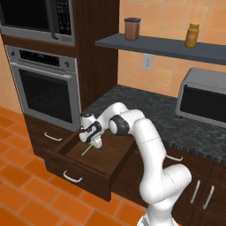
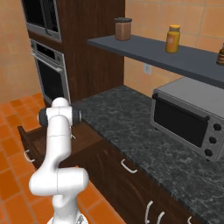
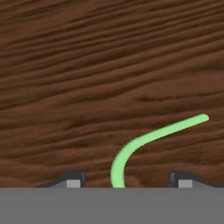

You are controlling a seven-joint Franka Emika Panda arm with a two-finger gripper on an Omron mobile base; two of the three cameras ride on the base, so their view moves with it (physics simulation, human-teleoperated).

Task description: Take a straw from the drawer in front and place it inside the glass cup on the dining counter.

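The straw lies nearest the hand camera, running up between the two fingertips of the gripper, whose jaws stand spread on either side of it and grip nothing; to do this step well they should close squarely on the thin stem low over the floor of the drawer, then lift straight up clear of its front edge. The straw is pale green, very slim, bent in a smooth curve, and lies near the drawer's left side
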